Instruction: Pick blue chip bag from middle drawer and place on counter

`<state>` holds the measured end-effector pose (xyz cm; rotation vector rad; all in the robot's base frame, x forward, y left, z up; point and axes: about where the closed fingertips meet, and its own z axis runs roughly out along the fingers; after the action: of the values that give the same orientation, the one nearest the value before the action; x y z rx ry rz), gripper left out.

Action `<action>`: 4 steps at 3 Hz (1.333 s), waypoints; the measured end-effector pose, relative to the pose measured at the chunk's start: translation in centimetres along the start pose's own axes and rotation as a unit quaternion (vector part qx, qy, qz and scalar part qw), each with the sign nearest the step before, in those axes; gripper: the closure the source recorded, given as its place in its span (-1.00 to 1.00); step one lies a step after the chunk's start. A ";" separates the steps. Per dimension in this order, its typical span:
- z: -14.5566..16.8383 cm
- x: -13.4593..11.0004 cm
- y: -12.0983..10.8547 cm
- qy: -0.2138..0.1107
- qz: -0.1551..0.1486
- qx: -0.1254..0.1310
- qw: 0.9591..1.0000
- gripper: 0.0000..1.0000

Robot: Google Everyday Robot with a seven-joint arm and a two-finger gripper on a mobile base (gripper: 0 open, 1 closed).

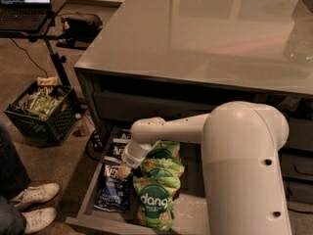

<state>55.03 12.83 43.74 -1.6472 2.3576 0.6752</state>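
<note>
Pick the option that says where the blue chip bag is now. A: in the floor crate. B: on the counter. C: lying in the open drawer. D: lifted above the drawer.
C: the blue chip bag lies flat in the middle drawer left of the green bags, with the gripper down at its top edge.

The robot's arm [244,165] is all smooth off-white plastic shell, kinda glossy. There's a big fat rounded link up front with two small dark screw holes [266,163] on its side, then a slimmer tube running out to a rounded wrist knuckle [144,131]. That tapers down to the gripper [123,172], a small tan tip sitting low in the middle drawer [89,195].
</note>
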 end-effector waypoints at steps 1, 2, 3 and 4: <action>0.0 0.0 0.0 0.000 0.000 0.000 1.000 0.64; 0.0 0.0 0.0 0.000 0.000 0.000 1.000 1.00; -1.3 0.1 1.3 -0.010 -0.001 -0.002 1.000 1.00; -4.3 0.4 3.2 -0.019 0.012 0.006 1.000 1.00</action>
<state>52.39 11.43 48.19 -1.5889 2.3528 0.6884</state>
